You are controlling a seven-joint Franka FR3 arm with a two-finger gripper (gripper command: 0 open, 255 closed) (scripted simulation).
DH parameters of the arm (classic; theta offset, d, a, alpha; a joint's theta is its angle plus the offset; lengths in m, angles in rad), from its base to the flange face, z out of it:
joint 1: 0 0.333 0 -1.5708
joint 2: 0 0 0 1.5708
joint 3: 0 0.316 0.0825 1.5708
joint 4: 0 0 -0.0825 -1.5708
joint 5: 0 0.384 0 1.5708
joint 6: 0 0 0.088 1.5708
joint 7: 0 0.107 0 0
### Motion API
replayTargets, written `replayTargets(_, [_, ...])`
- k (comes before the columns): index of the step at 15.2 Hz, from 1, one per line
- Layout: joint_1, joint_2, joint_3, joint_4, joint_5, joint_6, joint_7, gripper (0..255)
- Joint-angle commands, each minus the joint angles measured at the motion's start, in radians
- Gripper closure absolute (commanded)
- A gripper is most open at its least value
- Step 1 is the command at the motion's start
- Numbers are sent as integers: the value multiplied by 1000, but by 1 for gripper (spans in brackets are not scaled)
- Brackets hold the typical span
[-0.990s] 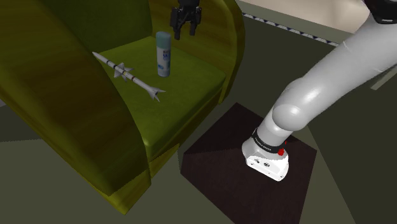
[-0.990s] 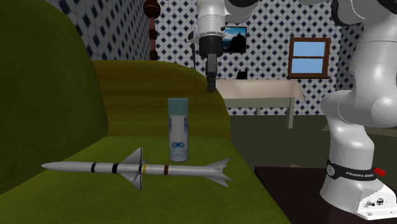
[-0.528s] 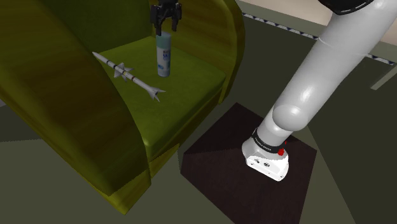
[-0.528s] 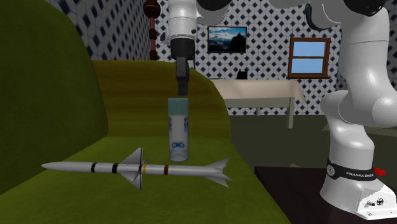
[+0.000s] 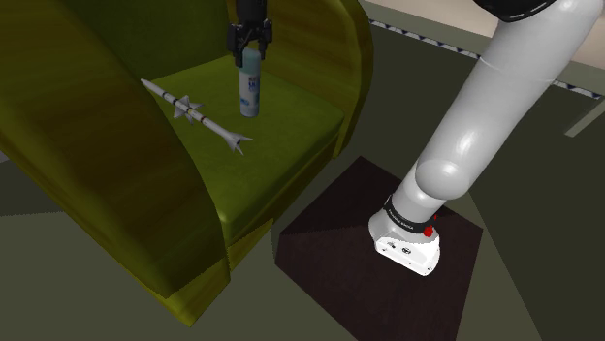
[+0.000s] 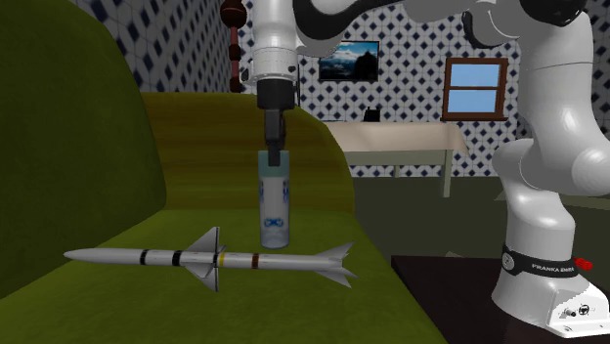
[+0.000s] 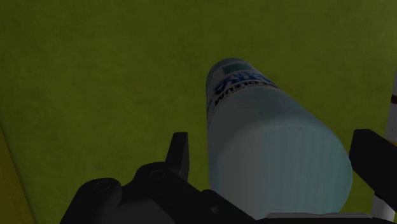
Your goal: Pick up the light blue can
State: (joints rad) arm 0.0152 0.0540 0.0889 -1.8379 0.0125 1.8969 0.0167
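The light blue can (image 5: 250, 92) stands upright on the olive-green seat cushion (image 5: 296, 131) of an armchair, towards the back of the seat; a white toy rocket (image 5: 194, 113) lies on its side on the same cushion, near the can and apart from it; in the second exterior view the rocket (image 6: 210, 259) lies in front of the can (image 6: 275, 210). The black fingers (image 7: 180, 154) are spread wide and hang at the can's top, one on either side of it; they hold nothing; a gap shows between the can (image 7: 273, 153) and the finger beside it. The white arm (image 5: 504, 107) reaches over from its dark stand (image 5: 325, 266).
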Motion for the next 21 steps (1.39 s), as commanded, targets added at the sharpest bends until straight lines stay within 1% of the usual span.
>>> replayTargets(1, [-1,3,0,-7,0,10,-1,0])
replayTargets(2, [-1,4,-1,-4,0,8,-2,255])
replayTargets(11, [0,3,-1,-6,0,10,-1,255])
replayTargets(21, [-1,-6,-1,117,0,-122,0,255])
